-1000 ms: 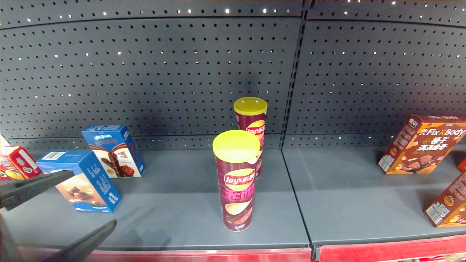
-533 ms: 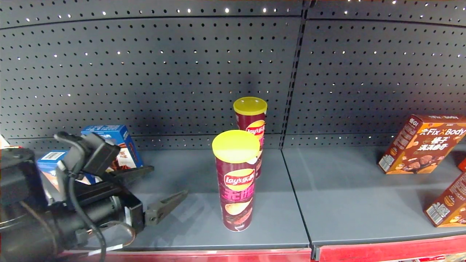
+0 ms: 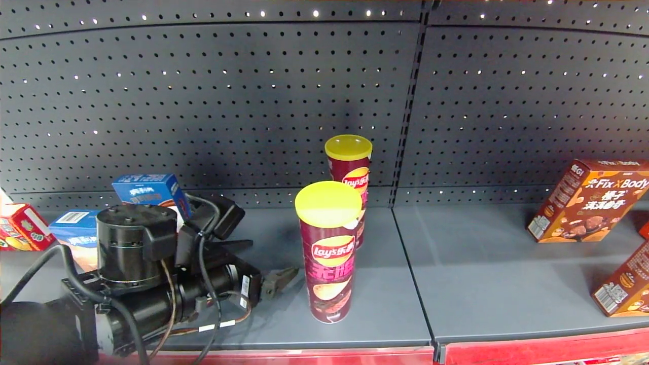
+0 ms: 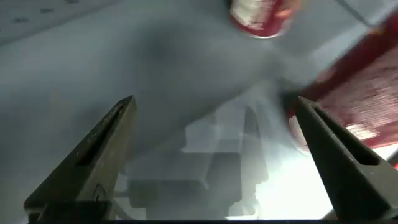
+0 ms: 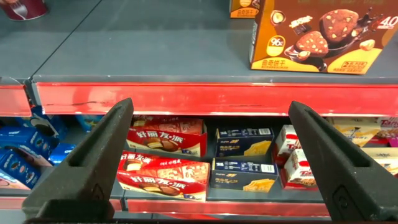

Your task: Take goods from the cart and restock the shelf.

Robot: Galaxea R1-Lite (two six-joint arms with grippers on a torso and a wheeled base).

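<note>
Two maroon chip cans with yellow lids stand upright mid-shelf, the front can (image 3: 329, 251) near the shelf's edge and the back can (image 3: 349, 172) by the pegboard. My left gripper (image 3: 261, 261) hovers low over the grey shelf (image 3: 471, 274), just left of the front can, open and holding nothing. In the left wrist view its fingers (image 4: 93, 162) spread wide over bare shelf, with a can's base (image 4: 261, 12) beyond them. My right gripper (image 5: 211, 155) is open and empty in front of the shelf's red front edge (image 5: 186, 96), apart from any goods.
Blue boxes (image 3: 149, 187) (image 3: 76, 223) and a red box (image 3: 23, 225) stand behind the left arm. Brown boxes (image 3: 588, 200) (image 3: 623, 284) sit at the right. The shelf between the cans and brown boxes is bare. Lower shelves hold red boxes (image 5: 165, 162).
My left arm has come in from the left edge across the shelf toward the front can, its wrist turning as it went. The cans and boxes have stayed put.
</note>
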